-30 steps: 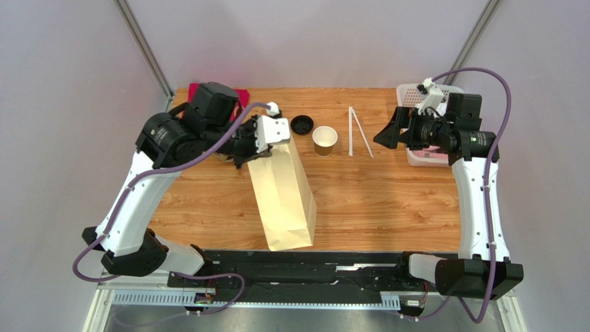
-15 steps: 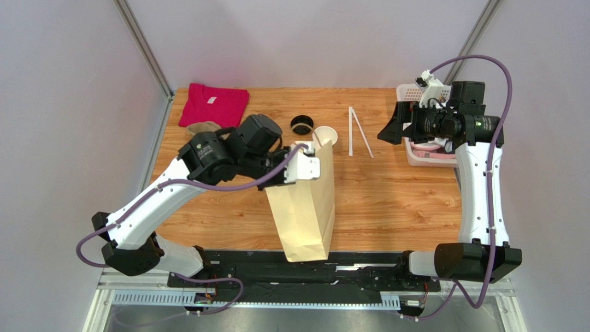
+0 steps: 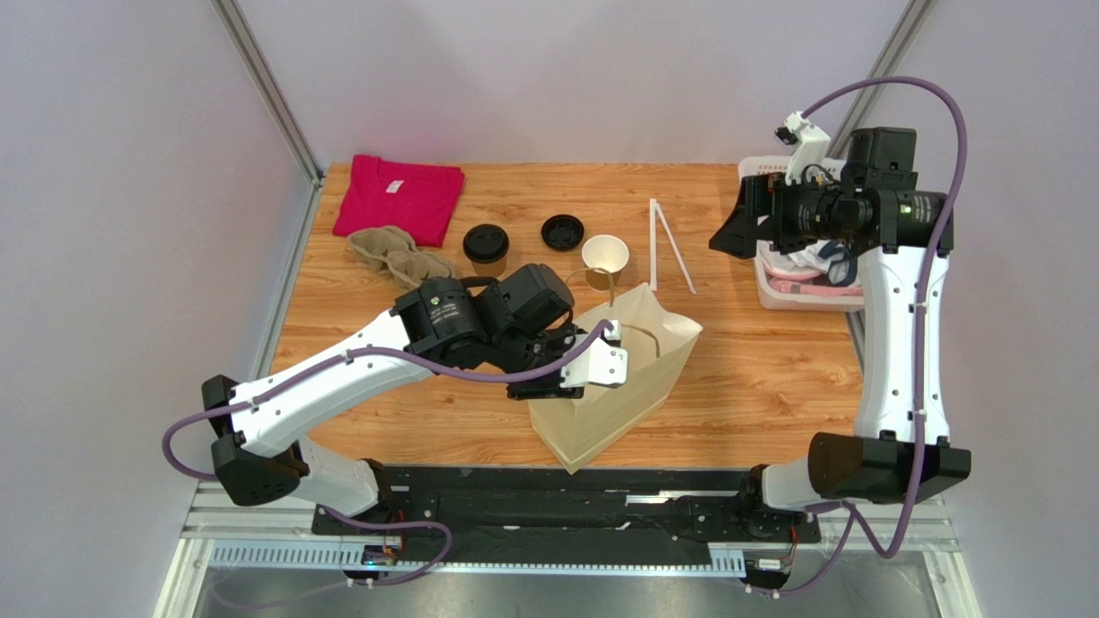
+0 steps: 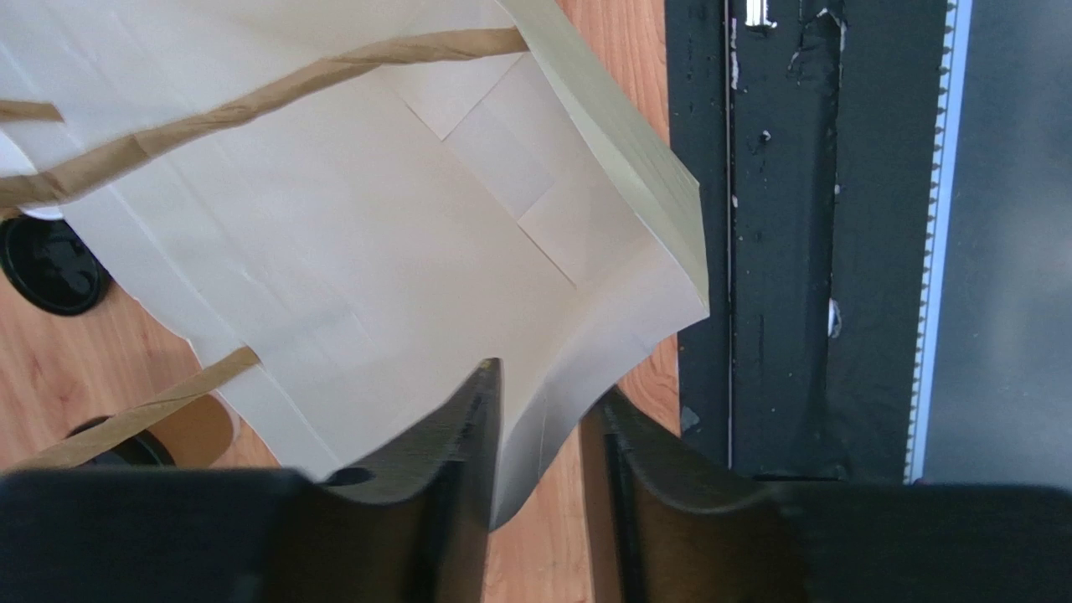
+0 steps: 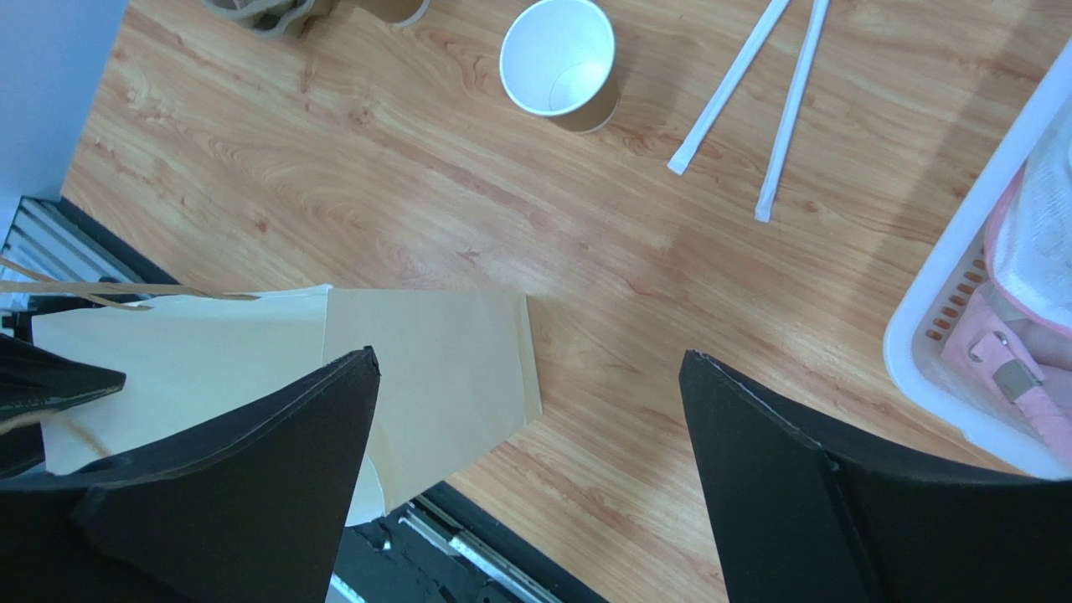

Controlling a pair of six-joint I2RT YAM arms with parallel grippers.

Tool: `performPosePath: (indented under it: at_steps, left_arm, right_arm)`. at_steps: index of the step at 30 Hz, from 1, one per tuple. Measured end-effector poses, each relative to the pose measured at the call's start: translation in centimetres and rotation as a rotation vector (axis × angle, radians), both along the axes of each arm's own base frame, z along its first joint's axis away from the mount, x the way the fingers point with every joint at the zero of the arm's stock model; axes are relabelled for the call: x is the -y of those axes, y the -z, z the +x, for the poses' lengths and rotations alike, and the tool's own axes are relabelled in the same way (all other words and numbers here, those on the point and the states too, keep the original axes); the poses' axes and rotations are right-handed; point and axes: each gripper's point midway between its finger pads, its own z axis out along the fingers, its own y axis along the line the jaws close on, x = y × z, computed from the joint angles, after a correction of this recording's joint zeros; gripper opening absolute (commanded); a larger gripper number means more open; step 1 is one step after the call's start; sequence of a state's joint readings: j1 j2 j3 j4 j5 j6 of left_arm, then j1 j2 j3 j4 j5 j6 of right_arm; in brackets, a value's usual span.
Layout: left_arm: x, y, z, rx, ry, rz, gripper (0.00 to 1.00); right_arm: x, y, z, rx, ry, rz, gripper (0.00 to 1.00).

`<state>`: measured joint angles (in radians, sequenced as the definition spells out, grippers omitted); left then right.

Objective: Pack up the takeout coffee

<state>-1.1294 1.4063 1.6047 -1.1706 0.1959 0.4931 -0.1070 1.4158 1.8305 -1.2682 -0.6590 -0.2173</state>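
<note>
Top cam sits high behind the arm bases, looking down on the whole light wooden table (image 3: 774,374). Left wrist cam's jammed up against the cream paper bag (image 4: 378,251) between the left fingers (image 4: 441,471). Right wrist cam hangs higher and shares that bag, partly behind the right fingers (image 5: 805,503).

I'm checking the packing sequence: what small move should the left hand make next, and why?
Probably draw the left hand back off the paper bag. Its jaws are parted around the rim, the bag's mouth gapes open, and the lidded takeout coffee stands untouched just beyond it.
</note>
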Motion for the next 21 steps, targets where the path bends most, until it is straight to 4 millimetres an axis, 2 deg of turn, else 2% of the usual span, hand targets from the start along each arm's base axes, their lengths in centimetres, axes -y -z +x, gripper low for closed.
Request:
performPosePath:
  at_steps: [2,4,5,8,11,16,18,21]
  left_arm:
    - [0.1,0.0,-0.3,-0.011,0.005,-0.005,0.68]
    - [0.3,-0.1,-0.6,-0.025,0.008,-0.013,0.74]
    - [0.3,-0.3,-0.8,-0.031,0.007,-0.02,0.83]
    - [0.7,-1.7,-0.9,-0.034,0.003,-0.061,0.85]
    - [1.3,-4.5,-0.9,-0.012,0.003,-0.144,0.86]
    - [1.2,-10.7,-1.0,0.002,-0.016,-0.332,0.88]
    - [0.6,-13.3,0.0,-0.006,-0.068,-0.412,0.88]
    - [-1.1,-16.8,3.7,-0.028,-0.227,-0.542,0.88]
  right_arm:
    - [-0.4,0.3,-0.4,-0.017,-0.024,-0.006,0.87]
    - [-1.0,0.6,-0.9,-0.031,-0.049,-0.01,0.87]
    - [-1.4,0.6,-1.3,-0.032,-0.061,-0.013,0.87]
    - [-2.1,0.8,-3.0,-0.027,-0.085,-0.033,0.87]
    - [-3.5,0.1,-5.2,0.012,-0.137,-0.049,0.85]
    - [-4.3,-0.4,-8.2,0.064,-0.174,-0.056,0.78]
    - [-4.5,0.2,-8.7,0.052,-0.184,-0.056,0.77]
    - [-5.1,1.6,-8.8,0.01,-0.209,-0.061,0.74]
